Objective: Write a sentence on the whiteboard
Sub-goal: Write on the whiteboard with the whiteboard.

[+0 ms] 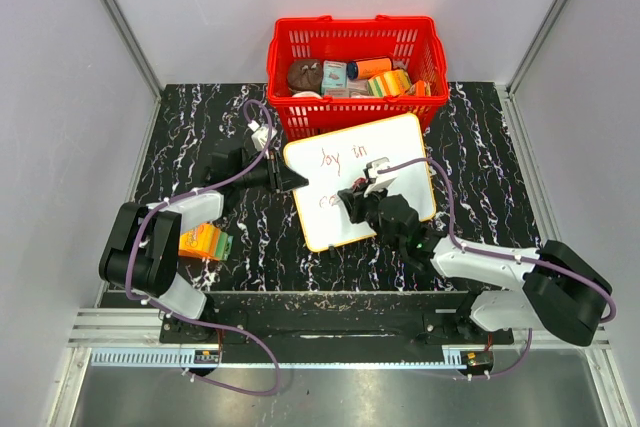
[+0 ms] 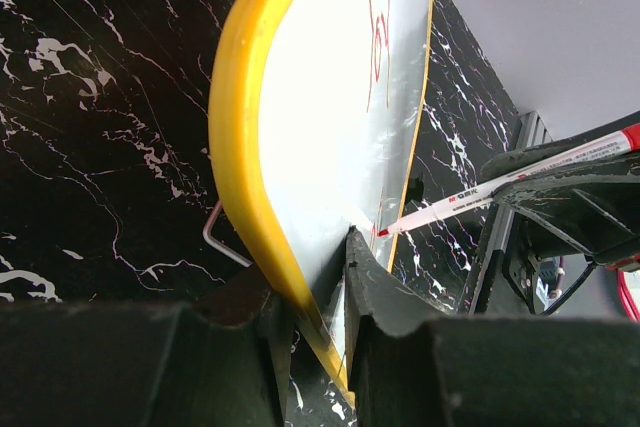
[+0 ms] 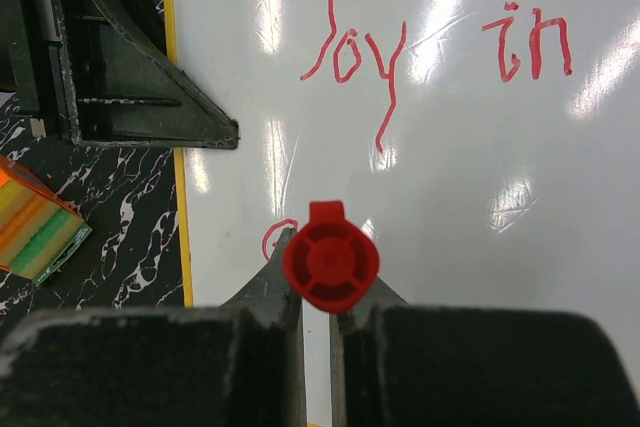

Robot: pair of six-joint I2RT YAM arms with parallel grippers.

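The whiteboard (image 1: 395,147) lies tilted on the black marbled table in front of the basket, its orange-yellow rim (image 2: 240,137) showing in the left wrist view. The sentence (image 3: 355,52) reads "Joy in" in red, with a small red curl (image 3: 272,239) started on the line below. My left gripper (image 1: 290,179) is shut on the board's left edge (image 2: 310,277). My right gripper (image 1: 358,202) is shut on a red marker (image 3: 330,262), seen end-on over the board. The marker's (image 2: 500,187) tip sits at the board's surface near the lower left.
A red basket (image 1: 355,42) with several items stands behind the board. An orange and green box (image 1: 205,242) lies on the table by the left arm. A thin wire stand (image 2: 215,237) sticks out under the board. Grey walls close in both sides.
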